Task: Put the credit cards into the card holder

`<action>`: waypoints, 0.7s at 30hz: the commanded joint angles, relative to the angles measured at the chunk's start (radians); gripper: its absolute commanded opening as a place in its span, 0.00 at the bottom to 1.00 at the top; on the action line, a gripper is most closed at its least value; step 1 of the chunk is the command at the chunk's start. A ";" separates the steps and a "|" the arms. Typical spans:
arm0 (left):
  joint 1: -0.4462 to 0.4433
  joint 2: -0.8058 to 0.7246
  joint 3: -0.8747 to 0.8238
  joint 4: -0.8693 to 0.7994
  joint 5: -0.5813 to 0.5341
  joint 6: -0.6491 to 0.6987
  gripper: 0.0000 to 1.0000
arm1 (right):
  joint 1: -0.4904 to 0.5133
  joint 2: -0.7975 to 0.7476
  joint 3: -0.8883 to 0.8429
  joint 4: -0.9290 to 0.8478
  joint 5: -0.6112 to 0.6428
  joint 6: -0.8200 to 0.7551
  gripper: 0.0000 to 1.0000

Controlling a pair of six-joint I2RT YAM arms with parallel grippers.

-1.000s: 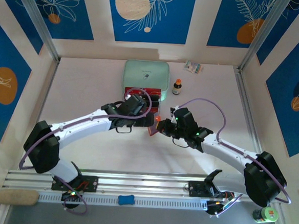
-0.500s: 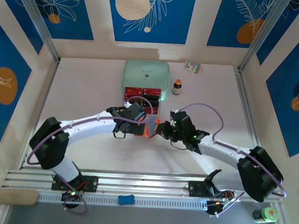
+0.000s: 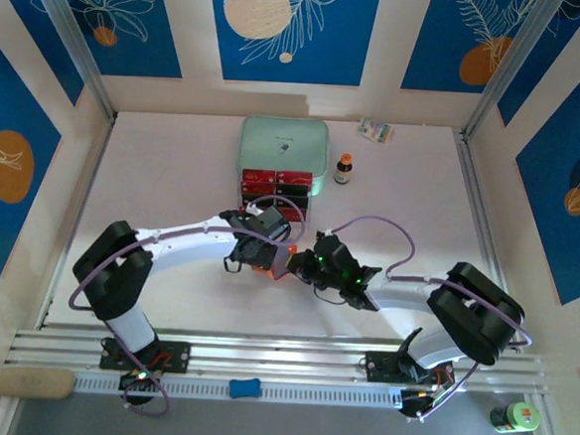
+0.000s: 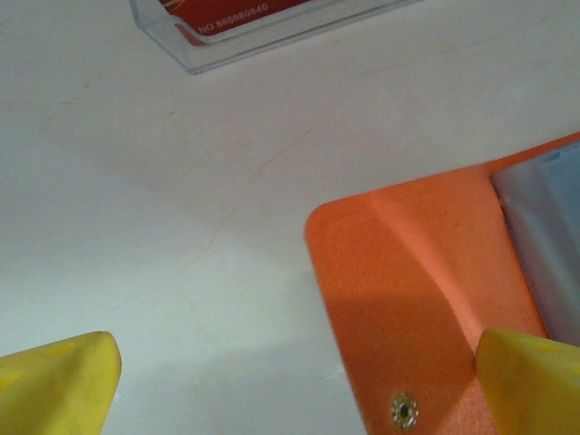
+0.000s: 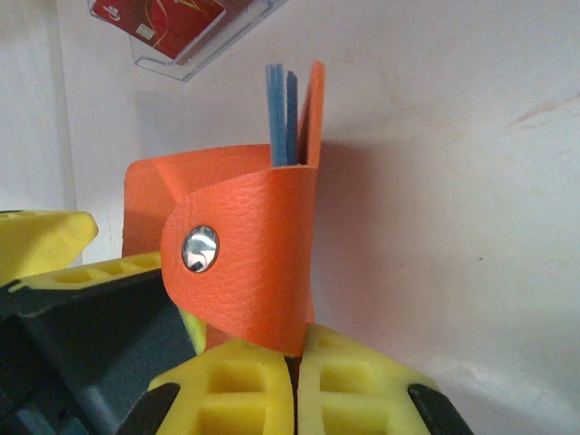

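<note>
White tabletop, walled in by blue panels printed with pale leaves and orange and cream discs, seen from above.

At the upper centre of the table lies a mint-green pouch [image 3: 283, 149]. Touching its lower edge is a clear tray [image 3: 275, 185] holding the credit cards [image 3: 273, 179], red ones and black ones in rows. A small brown bottle [image 3: 344, 169] stands just beside the pouch on its right, and a small packet [image 3: 377, 131] lies near the back wall.

Both arms reach inward and meet at the centre of the frame, just below the tray. Between them is the card holder [image 3: 273, 258], a small orange wallet.

From the left wrist, the left gripper [image 4: 290, 390] has its yellow fingertips [image 4: 54, 385] wide apart, one in each lower corner. An orange flap of the card holder [image 4: 408, 299] fills the lower right, with a small snap [image 4: 403, 410] near the bottom edge and a grey inner pocket [image 4: 548, 245] at the right edge. Whether a fingertip touches the flap cannot be told. The corner of the tray shows at the top.

From the right wrist, the right gripper [image 5: 292, 381] has its yellow pads pressed together at the bottom centre, clamped on the lower edge of the card holder [image 5: 245, 263], which stands upright. A silver snap [image 5: 199, 249] faces the camera, and thin blue edges [image 5: 279, 109] stick up between the orange leaves.
</note>
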 commanded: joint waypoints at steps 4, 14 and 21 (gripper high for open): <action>-0.014 0.035 -0.013 -0.049 -0.084 0.017 1.00 | 0.053 0.045 -0.035 0.094 0.117 0.093 0.00; -0.014 0.103 -0.049 -0.043 -0.132 0.016 1.00 | 0.085 0.039 -0.041 0.001 0.150 0.128 0.07; -0.013 0.155 -0.033 -0.053 -0.166 0.025 0.99 | 0.059 0.000 -0.044 -0.081 0.128 0.106 0.19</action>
